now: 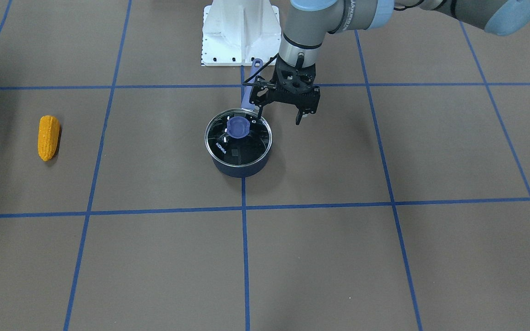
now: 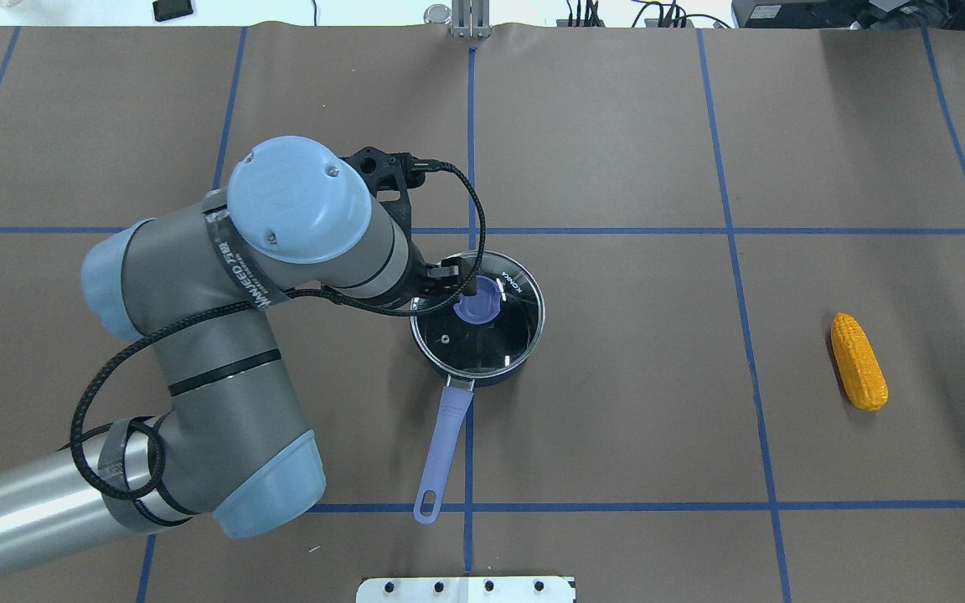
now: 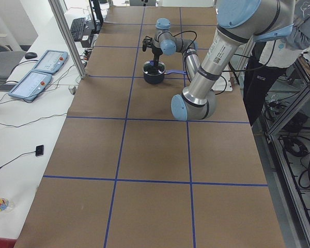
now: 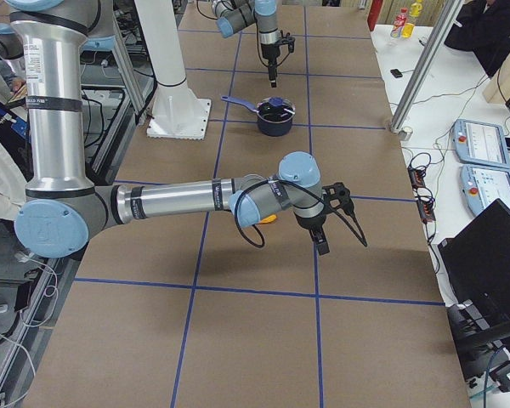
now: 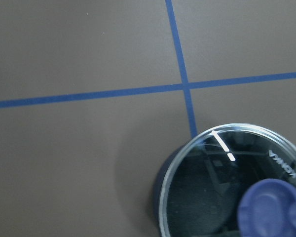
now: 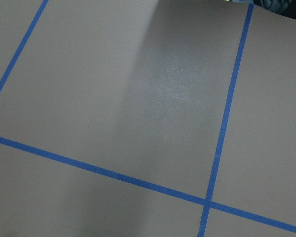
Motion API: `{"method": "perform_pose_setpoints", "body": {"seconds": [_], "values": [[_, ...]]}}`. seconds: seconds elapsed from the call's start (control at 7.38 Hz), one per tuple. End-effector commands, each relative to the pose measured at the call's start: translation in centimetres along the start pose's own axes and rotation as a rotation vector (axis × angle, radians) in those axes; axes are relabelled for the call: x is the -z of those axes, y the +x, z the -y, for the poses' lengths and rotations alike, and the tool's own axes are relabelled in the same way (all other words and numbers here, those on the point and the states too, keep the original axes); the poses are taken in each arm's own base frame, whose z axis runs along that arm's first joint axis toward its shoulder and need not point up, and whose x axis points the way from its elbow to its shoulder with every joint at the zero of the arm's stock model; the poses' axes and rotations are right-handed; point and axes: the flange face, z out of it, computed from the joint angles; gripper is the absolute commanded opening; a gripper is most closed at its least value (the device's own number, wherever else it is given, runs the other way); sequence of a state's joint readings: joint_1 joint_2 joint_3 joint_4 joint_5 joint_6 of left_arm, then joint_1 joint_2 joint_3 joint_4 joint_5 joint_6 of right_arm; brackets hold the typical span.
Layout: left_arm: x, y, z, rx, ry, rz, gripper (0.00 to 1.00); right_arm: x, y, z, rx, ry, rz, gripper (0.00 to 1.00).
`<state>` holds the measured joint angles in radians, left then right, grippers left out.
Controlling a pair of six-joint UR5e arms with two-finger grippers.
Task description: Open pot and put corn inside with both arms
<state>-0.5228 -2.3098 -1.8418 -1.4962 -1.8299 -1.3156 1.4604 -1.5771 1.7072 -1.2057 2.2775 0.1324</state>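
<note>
The dark navy pot (image 1: 242, 168) stands mid-table with its glass lid (image 1: 246, 147) on, blue knob (image 1: 237, 127) on top. Its periwinkle handle (image 2: 441, 452) points toward the robot. My left gripper (image 1: 279, 114) is open and empty, hovering just above the lid's rim beside the knob; it also shows in the overhead view (image 2: 457, 280). The left wrist view shows the lid (image 5: 212, 187) and knob (image 5: 271, 207). The corn (image 2: 858, 360) lies flat far to the right. My right gripper (image 4: 323, 229) shows only in the exterior right view, above the table near the corn (image 4: 269, 220); it is open and empty.
The white robot base plate (image 1: 239, 34) sits at the table's near edge. Blue tape lines cross the brown table (image 2: 616, 419). A person (image 3: 268, 67) stands beside the table. Teach pendants (image 3: 39, 72) and monitors lie on side benches.
</note>
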Motion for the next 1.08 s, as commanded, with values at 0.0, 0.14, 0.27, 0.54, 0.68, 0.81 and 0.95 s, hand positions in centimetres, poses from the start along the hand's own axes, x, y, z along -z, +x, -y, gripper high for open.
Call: {"method": "perform_pose_setpoints", "body": {"seconds": [0.0,0.14,0.27,0.54,0.68,0.81,0.95], "values": [[-0.9,3.6,0.5,0.232,-0.038,0.015,0.98,-0.1,0.1,-0.1,-0.002,-0.003,-0.001,1.00],[-1.4,4.6,0.9,0.317,-0.037,0.025,0.98,-0.1,0.1,-0.1,-0.002,-0.003,-0.001,1.00],[-2.2,5.2,1.3,0.355,-0.033,0.040,0.97,-0.2,0.2,-0.2,-0.005,-0.007,-0.002,1.00],[-3.4,4.9,1.5,0.352,-0.030,0.065,0.97,-0.2,0.2,-0.2,-0.004,-0.005,-0.003,1.00],[-4.1,5.1,1.7,0.345,-0.030,0.079,0.97,-0.3,0.3,-0.3,-0.006,-0.008,-0.004,1.00],[-4.3,5.8,1.9,0.321,-0.030,0.082,0.97,-0.3,0.2,-0.3,-0.005,-0.009,-0.003,1.00],[-4.4,5.6,2.3,0.237,0.011,0.087,0.97,-0.4,0.3,-0.3,-0.006,-0.010,-0.003,1.00]]}}
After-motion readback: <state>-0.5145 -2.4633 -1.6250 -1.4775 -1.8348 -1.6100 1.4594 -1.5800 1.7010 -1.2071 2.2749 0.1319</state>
